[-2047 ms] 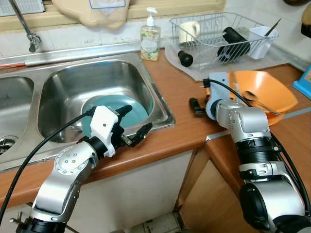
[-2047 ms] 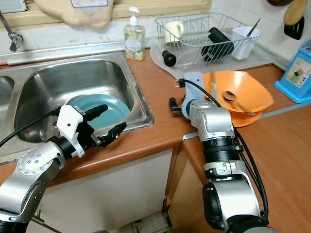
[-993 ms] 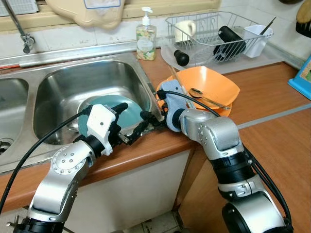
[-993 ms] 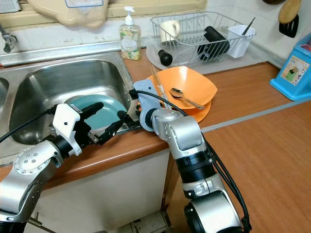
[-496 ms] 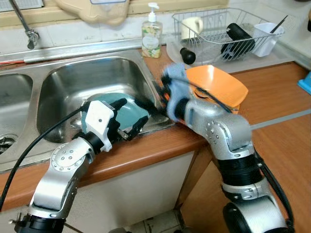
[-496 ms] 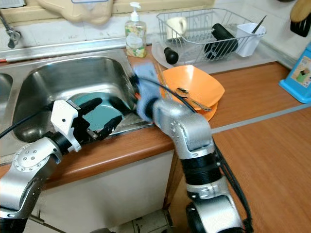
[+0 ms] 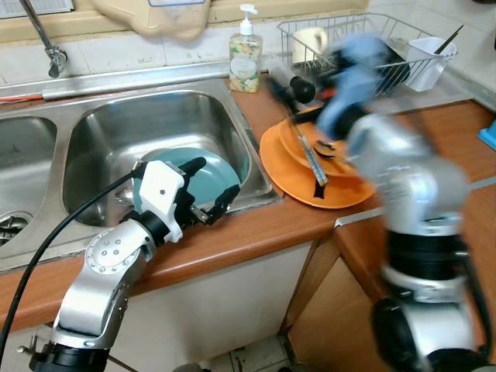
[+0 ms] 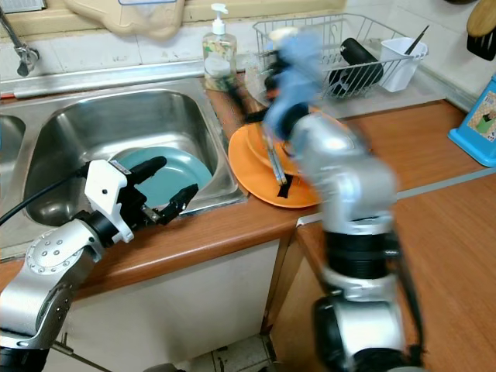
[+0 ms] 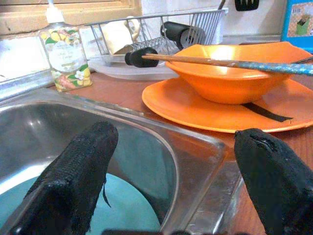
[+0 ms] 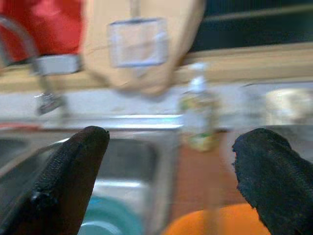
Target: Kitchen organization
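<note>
A teal plate [image 7: 225, 174] lies in the right sink basin [image 7: 155, 124]. My left gripper [image 7: 213, 180] hovers open over the basin's front right rim, just above the plate, holding nothing. An orange plate [image 7: 310, 182] sits on the wooden counter right beside the sink. It carries an orange bowl [image 9: 234, 73] with chopsticks [image 9: 220, 62] laid across it. My right arm [image 7: 403, 170] is blurred and raised above these orange dishes. In the right wrist view my right gripper [image 10: 166, 171] is open and empty, facing the sink and the soap bottle.
A soap bottle [image 7: 244, 50] stands behind the sink. At the back right, a wire dish rack [image 7: 364, 46] holds a mug, a black bottle and a white cup. A tap [image 7: 50, 50] and a second basin [image 7: 23, 170] are at left, a blue box [image 8: 477, 116] at far right.
The orange dishes have moved left, from the far right counter to beside the sink. My right arm swung to the sink rim, then lifted up and back. The left gripper barely moved.
</note>
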Motion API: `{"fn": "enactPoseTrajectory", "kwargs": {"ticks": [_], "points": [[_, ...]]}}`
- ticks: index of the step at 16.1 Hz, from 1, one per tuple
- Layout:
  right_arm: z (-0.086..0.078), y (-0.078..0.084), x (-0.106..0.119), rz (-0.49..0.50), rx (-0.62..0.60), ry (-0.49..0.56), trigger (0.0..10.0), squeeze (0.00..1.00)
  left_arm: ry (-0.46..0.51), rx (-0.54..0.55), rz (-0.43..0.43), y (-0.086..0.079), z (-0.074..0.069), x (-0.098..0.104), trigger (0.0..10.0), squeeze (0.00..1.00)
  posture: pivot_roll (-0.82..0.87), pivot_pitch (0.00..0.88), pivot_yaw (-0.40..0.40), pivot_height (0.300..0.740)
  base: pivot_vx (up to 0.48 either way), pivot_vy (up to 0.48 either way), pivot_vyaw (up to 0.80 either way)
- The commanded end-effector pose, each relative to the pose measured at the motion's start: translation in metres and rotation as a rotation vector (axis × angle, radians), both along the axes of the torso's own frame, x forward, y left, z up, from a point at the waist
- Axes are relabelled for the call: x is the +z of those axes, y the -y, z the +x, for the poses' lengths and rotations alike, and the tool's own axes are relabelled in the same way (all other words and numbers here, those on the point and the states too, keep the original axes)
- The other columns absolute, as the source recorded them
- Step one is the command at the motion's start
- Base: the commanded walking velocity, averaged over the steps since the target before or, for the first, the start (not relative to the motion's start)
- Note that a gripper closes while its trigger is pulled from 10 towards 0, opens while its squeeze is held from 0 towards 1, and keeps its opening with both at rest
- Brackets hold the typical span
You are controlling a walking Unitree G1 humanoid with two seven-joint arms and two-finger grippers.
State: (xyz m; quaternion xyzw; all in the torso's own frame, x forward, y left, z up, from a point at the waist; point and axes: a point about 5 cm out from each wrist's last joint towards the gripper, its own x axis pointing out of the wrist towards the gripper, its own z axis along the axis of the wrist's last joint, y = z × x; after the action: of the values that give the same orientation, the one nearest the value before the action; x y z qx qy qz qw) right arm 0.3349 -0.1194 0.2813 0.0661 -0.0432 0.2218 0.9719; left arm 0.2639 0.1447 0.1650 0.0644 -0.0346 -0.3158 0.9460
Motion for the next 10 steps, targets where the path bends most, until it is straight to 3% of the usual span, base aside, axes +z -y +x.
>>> {"fn": "enactPoseTrajectory", "kwargs": {"ticks": [1, 4, 6, 10], "points": [[-0.002, 0.019, 0.003, 0.006, -0.072, 0.022, 10.0, 0.0, 0.013, -0.003, -0.012, 0.002, 0.0, 0.004, 10.0, 0.04, -0.1, 0.0, 0.026, 0.74, 0.0, 0.0, 0.0], [-0.003, 0.077, -0.008, -0.021, -0.321, -0.024, 10.0, 0.0, 0.008, -0.009, -0.022, 0.005, -0.002, 0.002, 10.0, 0.03, -0.1, 0.0, 0.024, 0.74, 0.0, 0.0, 0.0], [-0.008, 0.123, -0.025, -0.116, -0.53, -0.106, 10.0, 0.0, 0.005, -0.013, -0.027, 0.006, -0.004, 0.001, 10.0, 0.03, -0.11, 0.0, 0.021, 0.74, 0.0, 0.0, 0.0], [-0.023, 0.159, -0.048, -0.202, -0.659, -0.196, 10.0, 0.0, -0.001, -0.023, -0.032, 0.008, -0.004, 0.0, 10.0, 0.03, -0.12, 0.0, 0.024, 0.74, 0.0, 0.0, 0.0]]}}
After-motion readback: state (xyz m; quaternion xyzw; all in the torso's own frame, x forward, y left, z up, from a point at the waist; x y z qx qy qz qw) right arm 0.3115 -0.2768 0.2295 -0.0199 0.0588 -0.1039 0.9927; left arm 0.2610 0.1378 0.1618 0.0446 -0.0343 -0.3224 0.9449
